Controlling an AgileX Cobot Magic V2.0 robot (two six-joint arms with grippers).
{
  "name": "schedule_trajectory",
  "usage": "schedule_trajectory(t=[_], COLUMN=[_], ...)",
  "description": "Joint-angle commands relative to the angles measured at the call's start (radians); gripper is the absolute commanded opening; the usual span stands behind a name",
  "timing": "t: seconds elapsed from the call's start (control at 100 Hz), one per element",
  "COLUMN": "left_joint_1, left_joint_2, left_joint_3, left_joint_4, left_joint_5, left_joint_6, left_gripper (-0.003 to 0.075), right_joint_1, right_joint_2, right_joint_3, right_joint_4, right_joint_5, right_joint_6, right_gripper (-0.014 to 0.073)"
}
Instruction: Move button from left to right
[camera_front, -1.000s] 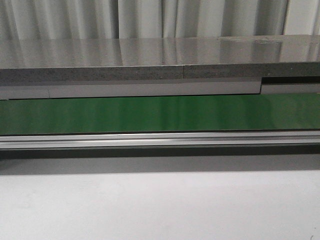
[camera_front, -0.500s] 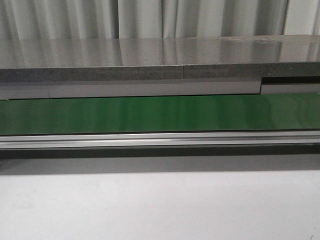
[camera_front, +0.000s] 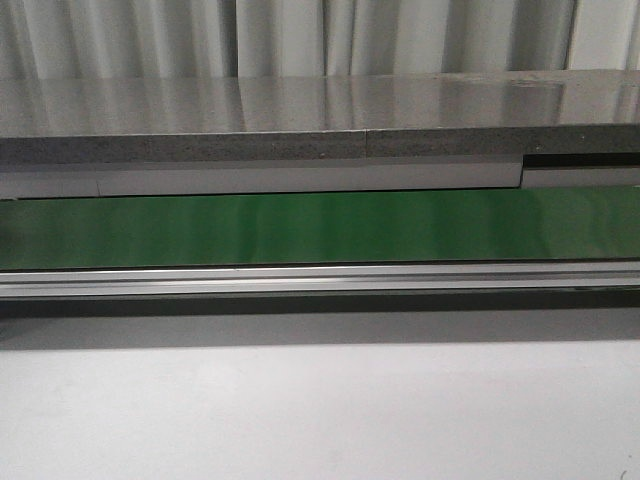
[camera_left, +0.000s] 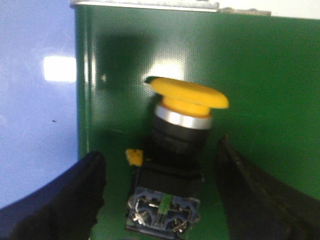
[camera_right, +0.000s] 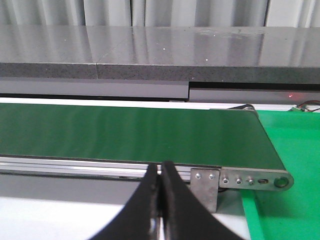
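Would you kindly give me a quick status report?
Left gripper open, jaws either side of the button on the green belt. Right gripper shut, empty. Nothing in the way.

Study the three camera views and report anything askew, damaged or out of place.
One thing stands out: the yellow mushroom-capped push button with a black switch body lies tipped on its side on the green belt, between the open left gripper's fingers. No damage shows. The right gripper is shut and empty.

A green conveyor belt (camera_front: 320, 228) runs across the whole width, an aluminium rail (camera_front: 320, 280) along its near edge, grey curtains (camera_front: 300, 35) behind.
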Motion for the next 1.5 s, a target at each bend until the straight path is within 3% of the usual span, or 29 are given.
schedule_trajectory(t=[0.0, 0.36, 0.65, 0.97, 1.49], left_joint_1=[-0.007, -0.02, -0.1, -0.137, -0.137], left_joint_2=[-0.048, -0.116, -0.282, -0.639, -1.435], left_joint_3=[-0.023, -0.023, 0.027, 0.354, 0.921], left_joint_4=[-0.018, -0.081, -0.081, -0.079, -0.068], left_joint_5=[-0.009, 0.011, -0.044, -0.323, -0.702], left_joint_6=[-0.005, -0.003, 0.028, 0.037, 0.038], left_gripper=[0.0564, 0.0589, 0.0587, 0.0586, 0.0586], right_joint_1=[0.001, 0.001, 0.001, 0.001, 0.001], right_joint_2=[-0.021, -0.021, -0.021, -0.021, -0.021], right_joint_3=[-0.014, -0.014, -0.014, -0.014, -0.014], right_joint_4=[-0.007, -0.007, -0.007, -0.007, -0.007], right_joint_5=[-0.083, -0.083, -0.083, -0.083, -0.083], right_joint_6=[-0.002, -0.002, -0.002, -0.002, -0.002], right_gripper=[-0.0067, -0.0067, -0.0067, -0.0067, -0.0067])
